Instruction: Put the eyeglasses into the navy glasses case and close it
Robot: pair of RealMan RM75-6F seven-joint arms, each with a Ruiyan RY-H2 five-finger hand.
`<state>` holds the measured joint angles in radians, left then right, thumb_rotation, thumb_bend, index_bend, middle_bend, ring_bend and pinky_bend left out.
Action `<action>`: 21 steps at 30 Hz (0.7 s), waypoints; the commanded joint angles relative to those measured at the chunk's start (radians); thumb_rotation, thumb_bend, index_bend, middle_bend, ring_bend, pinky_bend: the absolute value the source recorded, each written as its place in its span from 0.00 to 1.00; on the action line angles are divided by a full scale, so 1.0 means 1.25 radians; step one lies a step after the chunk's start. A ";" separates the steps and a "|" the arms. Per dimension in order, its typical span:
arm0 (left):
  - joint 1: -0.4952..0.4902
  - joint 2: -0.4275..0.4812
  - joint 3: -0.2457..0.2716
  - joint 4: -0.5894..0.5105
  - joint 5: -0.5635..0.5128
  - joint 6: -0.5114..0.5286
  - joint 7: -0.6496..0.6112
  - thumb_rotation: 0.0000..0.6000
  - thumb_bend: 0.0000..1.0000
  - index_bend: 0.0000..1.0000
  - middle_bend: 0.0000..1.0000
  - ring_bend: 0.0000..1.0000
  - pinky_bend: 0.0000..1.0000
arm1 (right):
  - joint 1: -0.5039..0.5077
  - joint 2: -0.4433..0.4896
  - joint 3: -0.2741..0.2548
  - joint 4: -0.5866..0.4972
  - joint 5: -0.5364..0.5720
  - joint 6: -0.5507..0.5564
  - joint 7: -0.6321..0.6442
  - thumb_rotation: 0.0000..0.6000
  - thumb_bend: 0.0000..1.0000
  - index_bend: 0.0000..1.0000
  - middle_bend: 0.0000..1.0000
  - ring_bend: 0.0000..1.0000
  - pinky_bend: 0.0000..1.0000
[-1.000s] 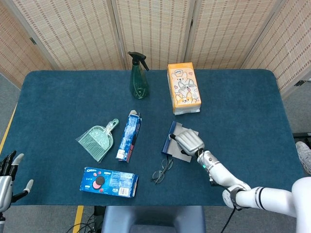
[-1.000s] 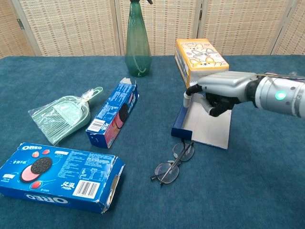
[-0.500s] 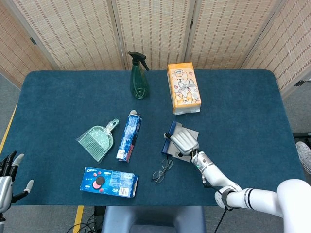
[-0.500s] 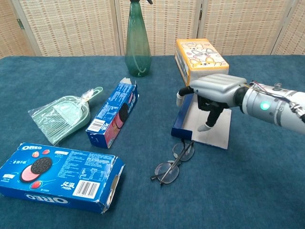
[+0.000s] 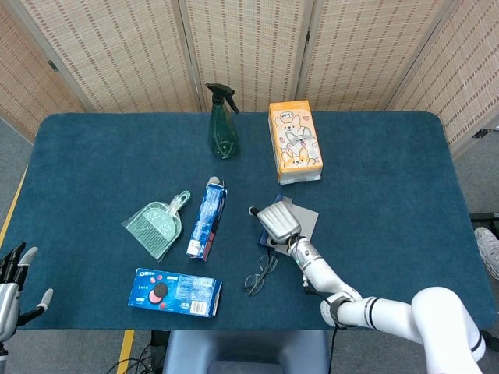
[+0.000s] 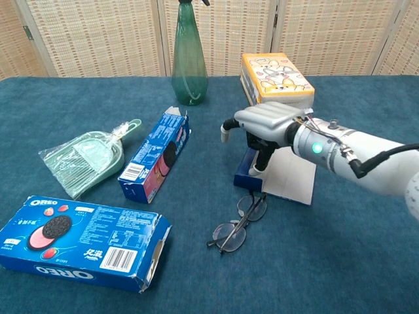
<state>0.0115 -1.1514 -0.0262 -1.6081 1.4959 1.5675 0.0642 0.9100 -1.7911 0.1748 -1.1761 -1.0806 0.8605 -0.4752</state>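
Spreading across both views: a dark blue table (image 5: pixel 374 156), backed by woven screens (image 5: pixel 249 47) along the top of the frame. Standing at upper centre: a green spray bottle (image 5: pixel 222 125) and, just right of it, an orange tissue box (image 5: pixel 294 142) printed with cartoon dogs. Lying lower left: an Oreo box (image 5: pixel 175 291), with a second blue biscuit box (image 5: pixel 207 218) and a pale green dustpan set (image 5: pixel 158 226) above it.

Sitting open at centre, just right of the middle: the navy glasses case (image 6: pixel 283 171), its grey lining facing up, its blue wall on the left edge. Hovering over that left edge: the right hand (image 5: pixel 279 223), palm down, fingers (image 6: pixel 259 162) loosely curled downward and apart, index finger stuck out to the left, thumb pointing down into the case, gripping nothing.

Lying just below the case, apart from the hand: the eyeglasses (image 6: pixel 237 222), folded, long axis running diagonally from lower left to upper right, upper lens nearest the case corner.

Showing only in the head view, at the lower-left corner: the left hand (image 5: pixel 14 282), fingers spread and empty. Showing better in the chest view: the right thumb tip down inside the case.
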 commanded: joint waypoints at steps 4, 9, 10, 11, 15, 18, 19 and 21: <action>0.002 0.001 0.000 0.003 -0.003 0.000 -0.004 1.00 0.36 0.10 0.00 0.01 0.14 | 0.030 -0.072 0.045 0.077 0.026 0.021 -0.030 1.00 0.17 0.26 1.00 1.00 1.00; 0.004 0.001 0.000 0.006 -0.005 0.001 -0.007 1.00 0.36 0.10 0.00 0.01 0.14 | 0.056 -0.126 0.090 0.147 0.054 0.044 -0.054 1.00 0.17 0.28 1.00 1.00 1.00; 0.004 0.002 0.000 0.006 -0.005 0.001 -0.007 1.00 0.36 0.10 0.00 0.01 0.14 | 0.060 -0.133 0.097 0.157 0.061 0.044 -0.059 1.00 0.17 0.29 1.00 1.00 1.00; 0.005 0.003 0.000 0.006 -0.005 0.002 -0.008 1.00 0.36 0.10 0.00 0.01 0.14 | 0.066 -0.138 0.105 0.165 0.067 0.040 -0.063 1.00 0.17 0.29 1.00 1.00 1.00; 0.008 0.005 0.000 0.008 -0.008 0.005 -0.011 1.00 0.36 0.10 0.00 0.01 0.14 | 0.064 -0.115 0.101 0.134 0.059 0.029 -0.061 1.00 0.17 0.29 1.00 1.00 1.00; 0.010 0.006 0.000 0.008 -0.008 0.005 -0.013 1.00 0.36 0.10 0.00 0.01 0.14 | 0.046 -0.069 0.083 0.067 0.050 0.019 -0.056 1.00 0.18 0.29 1.00 1.00 1.00; 0.009 0.005 0.001 0.008 -0.006 0.005 -0.013 1.00 0.36 0.10 0.00 0.01 0.14 | 0.038 -0.047 0.076 0.037 0.045 0.018 -0.056 1.00 0.18 0.29 1.00 1.00 1.00; 0.009 0.005 0.001 0.007 -0.003 0.006 -0.013 1.00 0.36 0.10 0.00 0.01 0.14 | 0.024 -0.012 0.062 -0.010 0.031 0.021 -0.052 1.00 0.18 0.29 1.00 1.00 1.00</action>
<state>0.0230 -1.1447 -0.0247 -1.5989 1.4919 1.5749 0.0482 0.9682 -1.8712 0.2800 -1.1072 -1.0180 0.8906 -0.5471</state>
